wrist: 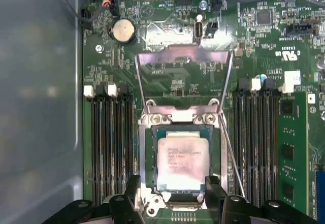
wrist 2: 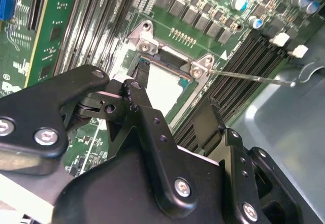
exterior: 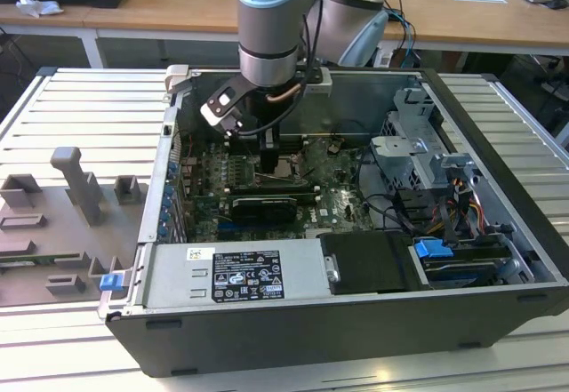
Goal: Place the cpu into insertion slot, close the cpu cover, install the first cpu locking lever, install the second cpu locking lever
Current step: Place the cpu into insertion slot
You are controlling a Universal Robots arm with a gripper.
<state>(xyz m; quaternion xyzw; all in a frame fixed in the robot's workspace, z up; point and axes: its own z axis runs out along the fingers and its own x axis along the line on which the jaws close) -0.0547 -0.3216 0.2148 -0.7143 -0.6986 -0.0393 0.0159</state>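
The cpu (wrist: pixel 183 160) lies flat in the insertion slot (wrist: pixel 151 155), its pale metal face up; it also shows between the fingers as the cpu (wrist 2: pixel 161 89). The cpu cover (wrist: pixel 183 57) stands raised, a silvery frame swung back off the socket. A thin wire locking lever (wrist: pixel 231 155) runs along one side of the socket, and the lever (wrist 2: pixel 254 76) sticks out unlatched. My gripper (wrist: pixel 172 189) hovers low over the chip's edge, open, one black finger on each side of it. From outside, the gripper (exterior: pixel 274 168) reaches down inside the computer case.
Rows of memory slots (wrist: pixel 109 142) flank the socket on both sides. A coin battery (wrist: pixel 123 31) sits beyond the cover. Inside the case are a power supply (exterior: pixel 231 272), a long black card (exterior: pixel 267 205) and a drive cage (exterior: pixel 418 152). A grey fixture tray (exterior: pixel 71 214) lies at the exterior view's left.
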